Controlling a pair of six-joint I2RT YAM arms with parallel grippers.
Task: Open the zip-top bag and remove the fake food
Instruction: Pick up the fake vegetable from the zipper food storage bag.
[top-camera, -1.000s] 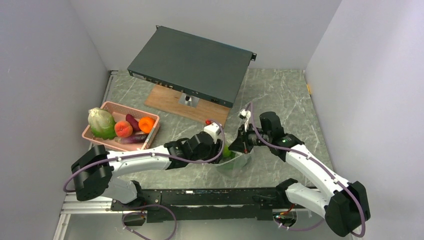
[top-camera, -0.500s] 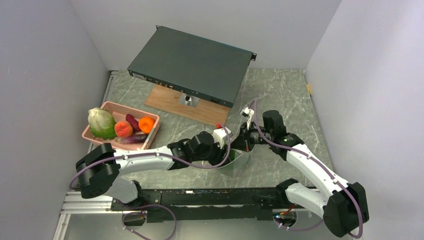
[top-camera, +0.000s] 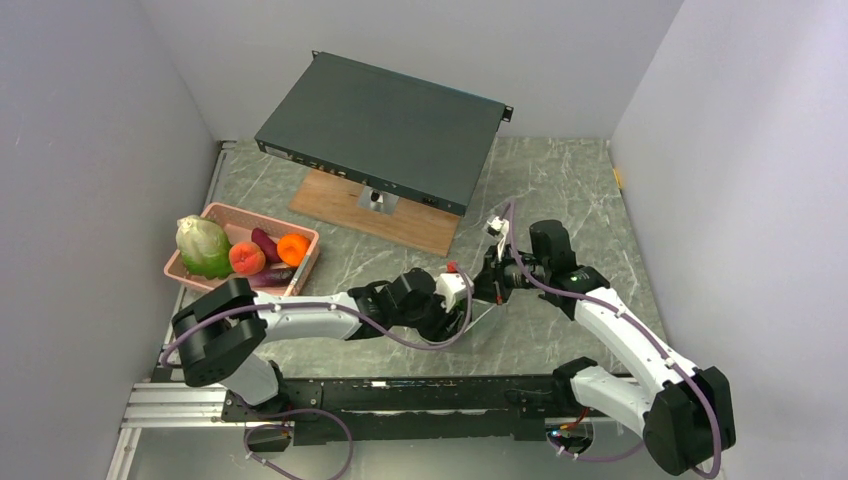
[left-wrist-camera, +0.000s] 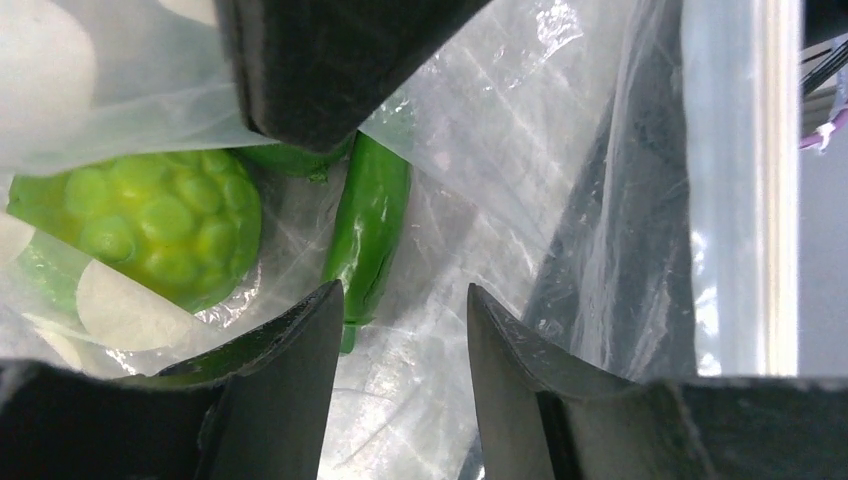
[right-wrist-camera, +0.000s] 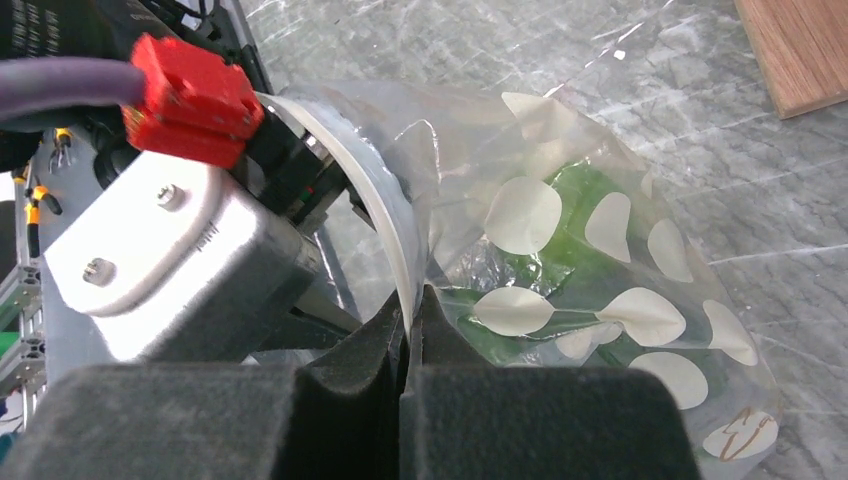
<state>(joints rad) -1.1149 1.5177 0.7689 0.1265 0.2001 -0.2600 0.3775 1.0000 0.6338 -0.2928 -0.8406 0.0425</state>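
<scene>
The clear zip-top bag (top-camera: 483, 318) with white leaf prints lies near the table's front, its mouth held open. My right gripper (right-wrist-camera: 410, 303) is shut on the bag's white zip rim (right-wrist-camera: 385, 215); in the top view it (top-camera: 493, 288) is at the bag's upper edge. My left gripper (left-wrist-camera: 405, 300) is open and reaches inside the bag (left-wrist-camera: 520, 130), empty. In front of it lie a green grape bunch (left-wrist-camera: 150, 225) and a long green pod (left-wrist-camera: 370, 225). The green food (right-wrist-camera: 565, 215) shows through the plastic in the right wrist view. Other fake food sits in the pink basket (top-camera: 260, 218).
The basket holds a pale green leafy head (top-camera: 203, 247), a red-pink fruit (top-camera: 246, 258), an orange ball (top-camera: 293, 248) and dark purple pieces (top-camera: 265, 279). A black rack unit (top-camera: 385, 130) rests on a wooden board (top-camera: 400, 222) at the back. Walls close in on both sides.
My left gripper has pushed to the right, deeper into the bag's mouth. My right gripper has shifted slightly right with the rim. The green food no longer shows in the top view.
</scene>
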